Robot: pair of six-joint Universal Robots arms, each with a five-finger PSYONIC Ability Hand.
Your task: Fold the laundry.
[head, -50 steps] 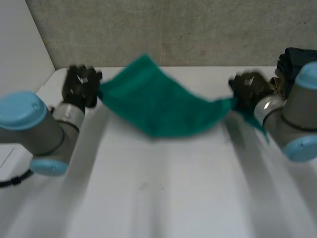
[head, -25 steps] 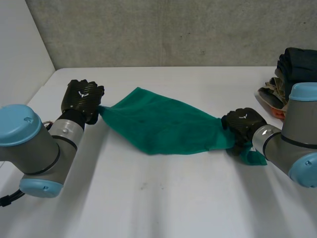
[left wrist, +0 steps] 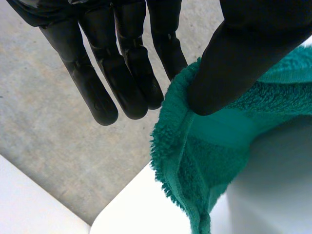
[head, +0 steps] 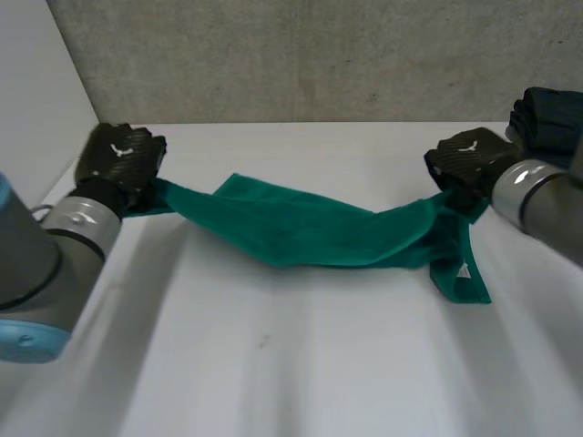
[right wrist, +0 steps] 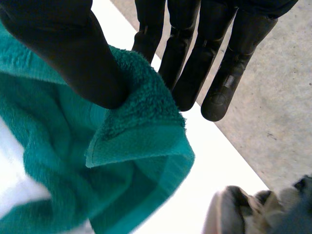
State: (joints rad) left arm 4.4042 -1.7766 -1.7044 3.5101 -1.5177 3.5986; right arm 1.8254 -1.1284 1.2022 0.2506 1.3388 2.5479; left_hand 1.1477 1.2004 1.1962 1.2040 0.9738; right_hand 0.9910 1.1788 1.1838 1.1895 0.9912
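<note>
A green towel (head: 310, 232) hangs stretched between my two hands above the white table (head: 301, 364), sagging in the middle. My left hand (head: 118, 162) pinches its left end; in the left wrist view the thumb (left wrist: 243, 53) presses the towel's edge (left wrist: 195, 146) against the fingers (left wrist: 122, 73). My right hand (head: 466, 164) holds the right end, and a loose corner (head: 460, 273) with a small white label dangles below it. In the right wrist view the thumb (right wrist: 73, 53) clamps the towel (right wrist: 122, 146) against the fingers (right wrist: 195, 63).
A pile of dark and tan laundry (head: 537, 123) sits at the table's far right corner, also seen as clothes (right wrist: 253, 209) past the right hand. A grey concrete wall (head: 310, 55) runs behind the table.
Both hands have moved apart and lifted, pulling the towel taut off the table. The right hand rose a little toward the back right; a corner now dangles.
</note>
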